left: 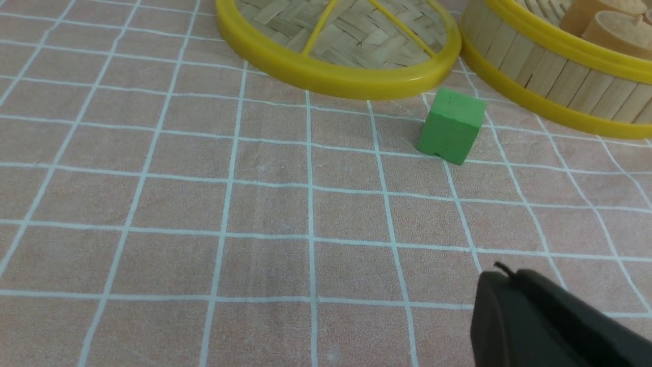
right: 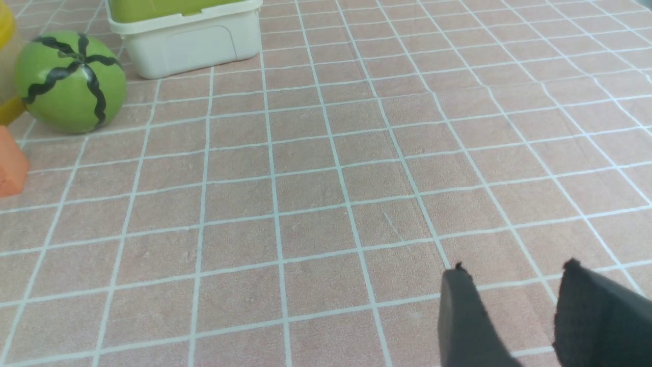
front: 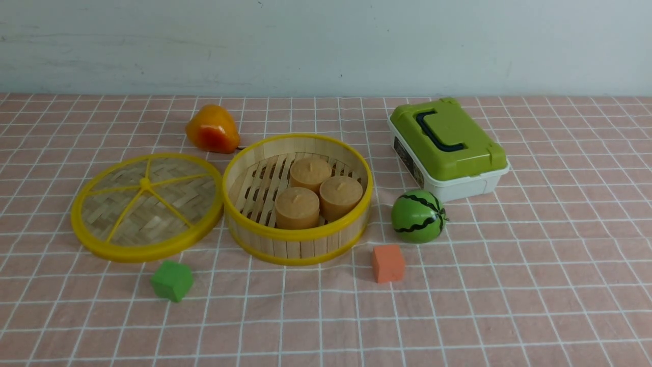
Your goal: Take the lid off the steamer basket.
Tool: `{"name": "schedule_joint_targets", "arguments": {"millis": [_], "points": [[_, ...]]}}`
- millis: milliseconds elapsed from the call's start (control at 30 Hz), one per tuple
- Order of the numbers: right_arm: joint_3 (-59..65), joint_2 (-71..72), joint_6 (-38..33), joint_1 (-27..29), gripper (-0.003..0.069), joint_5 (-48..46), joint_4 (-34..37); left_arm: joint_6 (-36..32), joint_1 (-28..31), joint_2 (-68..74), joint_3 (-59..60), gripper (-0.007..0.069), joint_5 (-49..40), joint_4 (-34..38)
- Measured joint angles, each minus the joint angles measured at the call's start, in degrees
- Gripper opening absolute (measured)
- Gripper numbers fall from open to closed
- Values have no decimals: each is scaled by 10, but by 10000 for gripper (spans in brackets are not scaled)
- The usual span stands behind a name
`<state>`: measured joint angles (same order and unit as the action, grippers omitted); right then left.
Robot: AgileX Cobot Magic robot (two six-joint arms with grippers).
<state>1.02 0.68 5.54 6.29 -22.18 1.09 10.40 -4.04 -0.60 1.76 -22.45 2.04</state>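
Observation:
The lid (front: 146, 206), a woven bamboo disc with a yellow rim and spokes, lies flat on the cloth just left of the steamer basket (front: 298, 239), touching or nearly touching its side. The basket stands uncovered with three tan cakes (front: 316, 192) inside. In the left wrist view the lid (left: 336, 76) and the basket (left: 550, 76) sit at the far edge. My left gripper (left: 504, 275) is shut on nothing, low over bare cloth, well short of the lid. My right gripper (right: 514, 270) is open and empty above the cloth. Neither gripper appears in the front view.
A green cube (front: 171, 280) sits near the lid's front, an orange cube (front: 387, 263) and a toy watermelon (front: 418, 216) right of the basket. A white box with green lid (front: 448, 148) stands back right. An orange-yellow toy fruit (front: 212, 129) lies behind the basket.

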Motion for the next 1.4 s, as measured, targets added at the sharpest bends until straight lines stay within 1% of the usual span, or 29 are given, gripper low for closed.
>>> {"name": "schedule_joint_targets", "arguments": {"millis": [1400], "points": [[0, 0, 0, 0, 241, 0, 0, 0, 0, 0, 0, 18, 0, 0]]}}
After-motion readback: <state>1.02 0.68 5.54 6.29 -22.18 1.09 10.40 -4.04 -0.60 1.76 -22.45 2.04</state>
